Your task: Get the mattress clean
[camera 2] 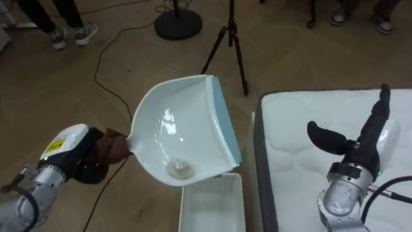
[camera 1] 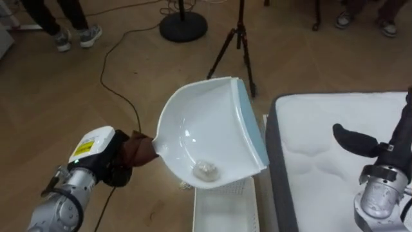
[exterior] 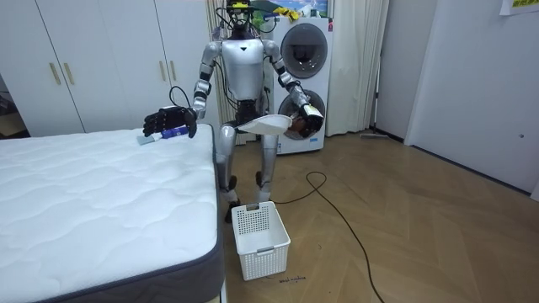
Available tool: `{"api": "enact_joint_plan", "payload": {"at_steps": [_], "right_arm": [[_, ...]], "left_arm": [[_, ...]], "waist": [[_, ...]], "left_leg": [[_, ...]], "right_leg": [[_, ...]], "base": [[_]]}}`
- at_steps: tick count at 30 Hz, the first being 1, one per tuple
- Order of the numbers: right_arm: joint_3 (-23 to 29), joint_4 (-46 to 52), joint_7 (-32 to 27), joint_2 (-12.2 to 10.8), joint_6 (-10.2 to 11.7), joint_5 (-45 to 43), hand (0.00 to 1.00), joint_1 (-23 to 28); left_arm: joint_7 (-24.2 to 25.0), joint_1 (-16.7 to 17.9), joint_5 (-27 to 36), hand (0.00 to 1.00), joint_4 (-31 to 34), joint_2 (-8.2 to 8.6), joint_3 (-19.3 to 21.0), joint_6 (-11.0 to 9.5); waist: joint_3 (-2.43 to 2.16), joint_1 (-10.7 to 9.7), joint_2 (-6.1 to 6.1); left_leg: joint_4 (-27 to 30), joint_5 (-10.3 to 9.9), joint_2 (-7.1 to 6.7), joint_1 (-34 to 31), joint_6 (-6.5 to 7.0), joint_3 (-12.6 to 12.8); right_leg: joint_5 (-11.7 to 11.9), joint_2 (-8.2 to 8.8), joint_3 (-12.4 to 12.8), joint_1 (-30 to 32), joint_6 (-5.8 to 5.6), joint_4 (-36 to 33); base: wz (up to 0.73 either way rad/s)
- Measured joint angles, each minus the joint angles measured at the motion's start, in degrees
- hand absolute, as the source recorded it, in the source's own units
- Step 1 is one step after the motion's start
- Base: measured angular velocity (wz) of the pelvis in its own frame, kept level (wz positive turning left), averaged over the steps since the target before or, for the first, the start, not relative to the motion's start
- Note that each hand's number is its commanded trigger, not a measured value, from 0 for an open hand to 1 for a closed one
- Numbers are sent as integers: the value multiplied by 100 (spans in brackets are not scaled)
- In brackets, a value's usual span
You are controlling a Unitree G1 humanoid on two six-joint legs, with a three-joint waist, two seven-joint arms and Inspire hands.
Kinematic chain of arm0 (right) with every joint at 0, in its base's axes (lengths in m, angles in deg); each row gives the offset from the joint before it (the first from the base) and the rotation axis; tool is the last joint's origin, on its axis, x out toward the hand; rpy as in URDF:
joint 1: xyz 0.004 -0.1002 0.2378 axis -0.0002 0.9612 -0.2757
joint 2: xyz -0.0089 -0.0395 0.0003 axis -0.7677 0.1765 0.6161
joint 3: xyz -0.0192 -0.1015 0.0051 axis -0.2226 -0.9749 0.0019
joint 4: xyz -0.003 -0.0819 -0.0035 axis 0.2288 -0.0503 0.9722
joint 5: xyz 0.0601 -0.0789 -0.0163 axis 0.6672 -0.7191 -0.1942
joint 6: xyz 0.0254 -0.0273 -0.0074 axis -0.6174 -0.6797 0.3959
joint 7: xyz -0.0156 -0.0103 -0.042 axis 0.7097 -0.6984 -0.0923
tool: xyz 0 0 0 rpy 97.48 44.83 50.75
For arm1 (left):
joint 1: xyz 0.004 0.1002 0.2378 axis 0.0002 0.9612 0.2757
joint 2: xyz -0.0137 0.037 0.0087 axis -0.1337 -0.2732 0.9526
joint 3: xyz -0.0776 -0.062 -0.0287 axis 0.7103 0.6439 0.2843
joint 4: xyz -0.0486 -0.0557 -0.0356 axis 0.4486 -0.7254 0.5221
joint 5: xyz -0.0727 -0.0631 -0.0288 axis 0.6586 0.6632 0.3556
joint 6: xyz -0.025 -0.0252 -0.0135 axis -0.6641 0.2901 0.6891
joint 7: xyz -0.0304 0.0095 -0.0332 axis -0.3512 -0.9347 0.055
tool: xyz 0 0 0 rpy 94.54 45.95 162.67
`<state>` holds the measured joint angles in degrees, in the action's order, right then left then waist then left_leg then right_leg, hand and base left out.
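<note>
While left hand (camera 1: 109,164) clasps white dustpan (camera 1: 206,129) by brown handle over basket (camera 1: 225,206), scrap (camera 1: 206,169) inside, right hand (exterior: 171,120) hovers open and empty over mattress (exterior: 101,185).

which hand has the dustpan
The left hand: it is closed round the brown handle of the white dustpan, held above the basket. The right hand is apart from it, over the mattress.

The dustpan (camera 1: 199,129) is moulded in glossy, smooth white plastic, the basket (camera 1: 225,206) in matt perforated plastic. The bed (camera 1: 322,154) is covered in quilted white cloth; the floor (camera 1: 51,96) is laid in smooth wood.
</note>
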<state>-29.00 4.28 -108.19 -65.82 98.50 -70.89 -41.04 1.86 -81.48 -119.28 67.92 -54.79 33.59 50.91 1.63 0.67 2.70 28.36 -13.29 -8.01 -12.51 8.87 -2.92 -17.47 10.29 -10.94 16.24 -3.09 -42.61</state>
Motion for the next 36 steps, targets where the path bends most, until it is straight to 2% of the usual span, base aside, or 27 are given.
{"api": "enact_joint_plan", "payload": {"at_steps": [1, 2, 3, 4, 5, 7, 10, 13, 16, 17, 18, 21, 24, 25, 27, 32, 34, 36], "right_arm": [[-12, -17, 2, 0, 2, 1, 0, -18], [-87, -118, 11, -1, 3, 1, 0, -64], [-110, -179, 72, 0, 2, 7, 0, -80], [-110, -192, 109, 1, 1, 17, 0, -97], [-108, -204, 142, 14, -2, 32, 0, -108], [-110, -197, 247, 14, -4, 29, 0, -126], [-99, -203, 449, 14, -9, 20, 0, -179], [-105, -216, 667, 23, -9, 7, 0, -316], [-104, -304, 771, 30, -5, 6, 0, -346], [-104, -413, 807, 31, -5, -3, 0, -402], [-127, -615, 858, 30, -3, -39, 0, -529], [-224, -1096, 911, 29, -4, -71, 0, -862], [-227, -1429, 951, 28, 1, -145, 0, -1064], [-227, -1485, 951, 28, 3, -169, 0, -1091], [-224, -1574, 949, 29, 2, -190, 0, -1176], [-219, -1576, 936, 30, 2, -325, 0, -1181], [-220, -1577, 927, 30, 0, -325, 0, -1177], [-223, -1576, 893, 30, 0, -325, 0, -1183]], "left_arm": [[31, -59, 6, 100, 2, -26, -2, -1], [48, -147, 5, 100, 3, -90, -8, -2], [74, -254, 4, 100, 0, -137, -8, 4], [84, -294, 3, 100, -2, -151, -6, 9], [127, -353, 2, 100, -21, -134, -11, 12], [165, -379, -3, 100, -80, -135, -11, 3], [203, -402, -62, 100, -241, -152, -6, 24], [268, -419, -243, 100, -552, -256, -7, 27], [267, -457, -359, 100, -817, -417, -20, 59], [266, -526, -359, 100, -890, -525, -108, 93], [264, -633, -354, 100, -1018, -632, -191, 94], [246, -886, -357, 100, -1395, -759, -350, 106], [236, -946, -457, 100, -1637, -761, -397, 128], [236, -946, -490, 100, -1645, -764, -399, 134], [224, -955, -576, 100, -1650, -775, -435, 181], [139, -985, -932, 100, -1775, -775, -614, 294], [137, -1001, -1024, 100, -1827, -776, -637, 372], [121, -1026, -1074, 100, -1869, -781, -692, 461]], "waist": [[5, -21, 21], [-5, -78, 49], [-7, -101, 46], [-9, -95, 42], [-12, -126, 66], [-25, -113, 89], [-27, -116, 90], [-28, -194, 93], [-29, -218, 92], [-26, -213, 98], [-19, -219, 119], [20, -233, 202], [55, -266, 308], [54, -261, 319], [81, -252, 370], [84, -290, 383], [101, -339, 413], [100, -343, 425]], "left_leg": [[3, 1, -16, -18, -1, -57], [4, 2, -62, -46, -5, -186], [8, -6, -104, -82, -17, -264], [7, -16, -131, -101, -34, -305], [-19, -24, -162, -108, -50, -388], [-122, -28, -122, -121, -76, -365], [-218, -59, 15, -143, -128, -197], [-327, -62, 53, -149, -134, -163], [-350, -63, 64, -238, -136, -148], [-341, -63, 64, -303, -136, -116], [-296, -63, 64, -412, -136, -86], [-264, -62, 56, -604, -135, -37], [-254, -61, 40, -731, -132, -1], [-244, -61, 41, -787, -132, 18], [-102, -60, 43, -1041, -131, 136], [-64, -60, 39, -1286, -131, 427], [-64, -60, 28, -1329, -131, 481], [-59, -60, 27, -1374, -130, 544]], "right_leg": [[19, -12, 1, 54, 1, 219], [122, -68, -2, 73, -21, 741], [351, -106, 10, 80, 18, 1167], [559, -138, 19, 75, 42, 1338], [874, -178, 52, 37, 52, 1419], [842, -183, -5, 38, 87, 1449], [821, -258, -15, 69, 119, 1507], [812, -292, -20, 95, 133, 1601], [812, -306, -4, 210, 133, 1613], [812, -301, 2, 297, 134, 1614], [814, -292, 7, 391, 135, 1610], [834, -271, 17, 572, 117, 1598], [840, -254, 18, 718, 107, 1579], [840, -253, 22, 778, 107, 1565], [832, -232, 94, 1052, 105, 1439], [790, -174, 296, 1445, 92, 1161], [782, -147, 310, 1512, 79, 1123], [781, -124, 329, 1612, 80, 1037]], "base": [[54], [55], [52], [47], [31], [18], [-1], [-5], [-5], [-6], [-4], [0], [0], [-8], [-5], [-8], [-6], [-8]]}}
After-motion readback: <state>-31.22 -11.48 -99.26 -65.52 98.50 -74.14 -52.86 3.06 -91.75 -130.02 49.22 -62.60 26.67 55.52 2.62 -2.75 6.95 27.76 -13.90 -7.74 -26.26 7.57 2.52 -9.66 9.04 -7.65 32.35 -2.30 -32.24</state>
